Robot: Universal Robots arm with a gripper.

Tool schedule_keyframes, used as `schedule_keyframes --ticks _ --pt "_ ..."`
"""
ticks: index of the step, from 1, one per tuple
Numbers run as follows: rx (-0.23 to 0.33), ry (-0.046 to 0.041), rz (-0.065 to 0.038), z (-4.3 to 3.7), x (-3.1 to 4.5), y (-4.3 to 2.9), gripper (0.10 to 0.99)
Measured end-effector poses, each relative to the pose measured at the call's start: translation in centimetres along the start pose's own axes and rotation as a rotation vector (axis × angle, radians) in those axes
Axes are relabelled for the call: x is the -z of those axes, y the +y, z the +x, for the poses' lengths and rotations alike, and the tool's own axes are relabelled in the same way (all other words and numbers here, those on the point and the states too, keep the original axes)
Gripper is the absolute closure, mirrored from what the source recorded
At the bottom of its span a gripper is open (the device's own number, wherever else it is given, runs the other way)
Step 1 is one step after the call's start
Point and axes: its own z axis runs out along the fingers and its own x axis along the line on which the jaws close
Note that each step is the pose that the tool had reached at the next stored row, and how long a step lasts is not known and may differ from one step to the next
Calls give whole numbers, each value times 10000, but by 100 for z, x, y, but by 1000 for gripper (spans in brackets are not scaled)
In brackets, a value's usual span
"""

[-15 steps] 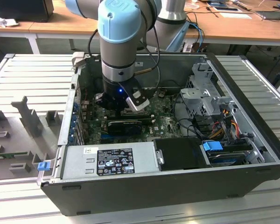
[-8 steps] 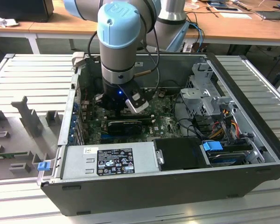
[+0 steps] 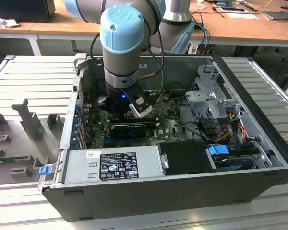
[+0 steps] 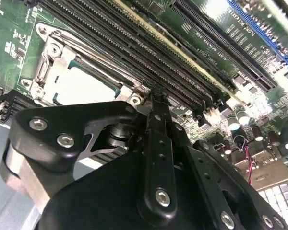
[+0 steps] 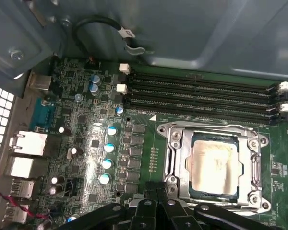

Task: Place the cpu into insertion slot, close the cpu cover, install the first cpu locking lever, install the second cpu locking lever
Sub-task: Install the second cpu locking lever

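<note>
The cpu [image 5: 215, 165], a pale silvery square, lies flat in the insertion slot [image 5: 169, 143] on the green board. The silvery cpu cover [image 5: 180, 160] lies down around it, and the chip shows through its square opening. In the second wrist view the cpu [image 4: 81, 88] and the cpu cover [image 4: 55, 62] show again. A thin metal lever [image 5: 206, 127] runs along the socket's side nearest the memory slots. My gripper [image 5: 156, 191] is shut, its black fingertips pressed together just beside a corner of the socket, also seen in the second wrist view [image 4: 156, 98]. In the exterior view the gripper [image 3: 138, 111] reaches down into the open case.
Long black memory slots [image 5: 201, 93] run next to the socket. A row of capacitors [image 5: 108, 146] stands on its other side. A black graphics card [image 3: 129, 128], the grey power supply [image 3: 115, 165] and a drive cage [image 3: 211, 96] crowd the case. The case wall [image 5: 192, 33] rises close behind.
</note>
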Motion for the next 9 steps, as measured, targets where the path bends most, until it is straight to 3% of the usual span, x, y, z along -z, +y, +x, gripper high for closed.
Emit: schedule_keyframes --ticks 2,9 --pt "1 2 1 -1 90 21 980" --pt "-1 5 21 -3 255 61 980"
